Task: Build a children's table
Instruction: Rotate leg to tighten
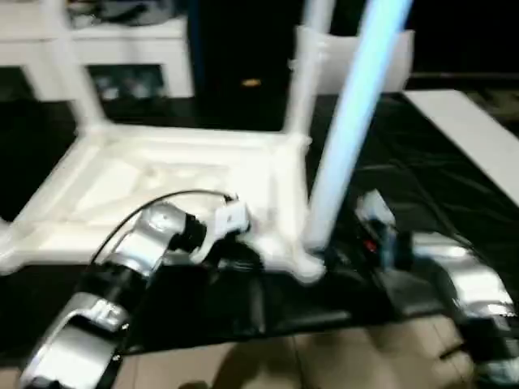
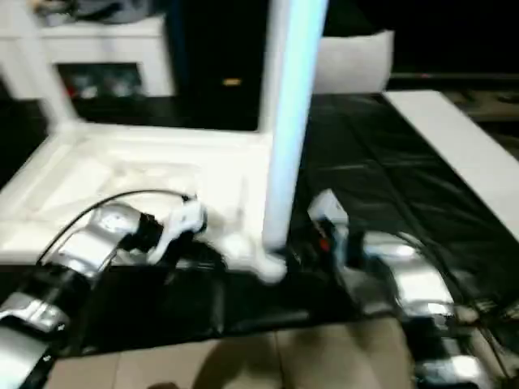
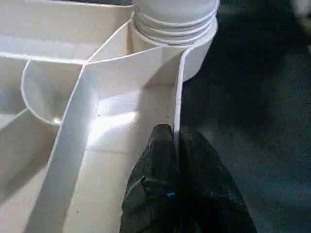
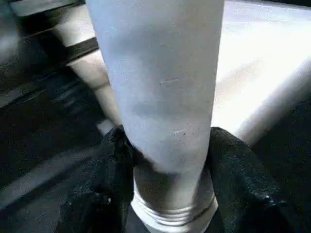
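Tabletop first: in your left eye view it lies upside down on the black counter, filling the left and centre of the frame, with its ribbed underside facing up. Three white legs stand in its corner sockets: one at upper left, one at upper centre, and the nearest leg rising from the front corner at centre right. Your left arm comes in from lower left, and its left pincer sits at the tabletop's front edge just left of that corner. Your right arm enters from lower right, with the right pincer at the foot of the nearest leg.

In your right eye view you see the same layout, with the nearest leg standing at centre frame and a white cabinet at upper left behind the counter.

In your left wrist view the two black fingers are pressed together on the tabletop's thin upright rim wall, pinching it from both sides. The ringed base of the nearest leg sits in its socket at upper centre.

In your right wrist view the right pincer's fingers stand about half apart, one on each side of the nearest leg, touching it just above its ringed end.
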